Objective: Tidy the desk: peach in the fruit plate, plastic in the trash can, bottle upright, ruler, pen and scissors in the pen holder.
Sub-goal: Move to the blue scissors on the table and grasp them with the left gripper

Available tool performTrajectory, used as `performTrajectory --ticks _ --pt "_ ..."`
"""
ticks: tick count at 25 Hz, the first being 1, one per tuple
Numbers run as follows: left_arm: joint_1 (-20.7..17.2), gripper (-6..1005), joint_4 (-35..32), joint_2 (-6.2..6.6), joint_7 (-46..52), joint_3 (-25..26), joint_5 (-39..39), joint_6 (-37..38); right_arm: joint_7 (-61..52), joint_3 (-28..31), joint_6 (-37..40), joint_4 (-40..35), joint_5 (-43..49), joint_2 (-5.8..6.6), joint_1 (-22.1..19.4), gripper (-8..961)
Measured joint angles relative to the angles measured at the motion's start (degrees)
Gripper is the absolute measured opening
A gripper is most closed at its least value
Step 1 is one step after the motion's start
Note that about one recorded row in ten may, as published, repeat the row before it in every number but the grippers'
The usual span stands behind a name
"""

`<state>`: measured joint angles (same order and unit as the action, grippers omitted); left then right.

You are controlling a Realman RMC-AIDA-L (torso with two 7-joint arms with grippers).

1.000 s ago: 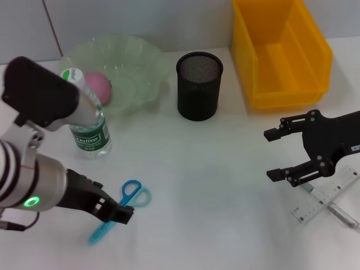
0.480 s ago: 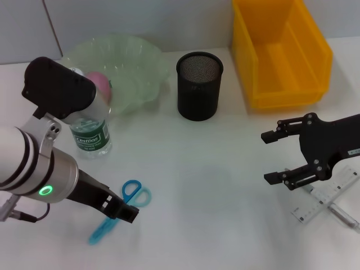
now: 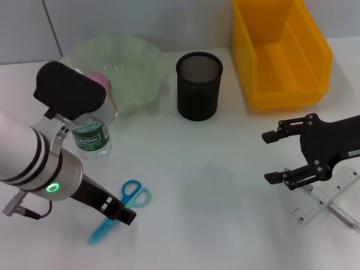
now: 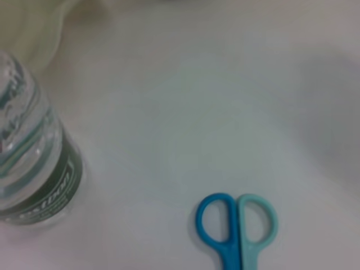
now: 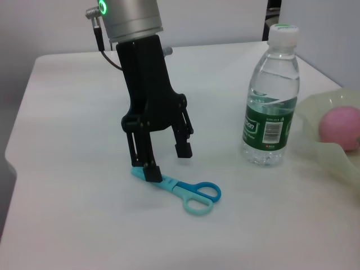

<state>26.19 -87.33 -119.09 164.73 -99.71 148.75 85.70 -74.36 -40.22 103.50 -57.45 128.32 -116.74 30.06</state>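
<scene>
The scissors (image 3: 120, 210) lie flat on the white worktop (image 3: 214, 185) in the lower left of the head view: a dark blue and a pale turquoise handle loop side by side, the closed blades in a turquoise sheath. Their long axis runs diagonally, loops toward the upper right, tip toward the lower left. The left gripper (image 5: 167, 160) stands over the blade end with its fingers spread wide; one finger (image 5: 151, 171) rests at the sheathed blades, the other hangs above the worktop to the side.

Bare worktop stretches from the scissors to the right across the middle of the frame. The upright water bottle (image 3: 91, 135) stands above the scissors, near but apart, with the fruit plate (image 3: 138, 67) holding the pink peach (image 3: 99, 81) behind it. The black mesh pen holder (image 3: 199, 85) is at upper centre.

The right gripper (image 3: 275, 157) hovers at the right edge, fingers wide, beside the ruler (image 3: 326, 196) and pen (image 3: 343, 215).
</scene>
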Motion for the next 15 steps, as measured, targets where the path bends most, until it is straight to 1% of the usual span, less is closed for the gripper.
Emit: performTrajectory --ticks 1,2,4,11,12,15 --pt "0.0 796 0.0 0.0 0.0 0.0 0.0 0.0 0.03 0.0 -0.04 0.02 0.0 0.01 -0.02 814" --pt "1.16 796 2.01 0.0 0.01 -0.06 0.44 -0.01 0.04 0.0 -0.05 0.04 0.0 0.01 -0.04 814" --pt "1.48 796 2.6 0.0 0.02 -0.12 0.67 -0.16 0.07 -0.01 -0.22 0.06 0.0 0.02 -0.17 814" --pt "1.61 796 2.79 0.0 0.03 -0.22 0.75 -0.45 0.13 -0.03 -0.94 0.07 0.0 0.02 -0.35 814" --pt "2.84 796 5.12 0.0 0.06 -0.93 1.2 -0.71 0.15 -0.03 -1.02 0.08 0.0 0.01 -0.35 814" --pt "3.38 795 6.13 0.01 0.06 -1.15 1.27 -0.84 0.18 -0.07 -1.34 0.15 0.0 -0.02 -0.36 814"
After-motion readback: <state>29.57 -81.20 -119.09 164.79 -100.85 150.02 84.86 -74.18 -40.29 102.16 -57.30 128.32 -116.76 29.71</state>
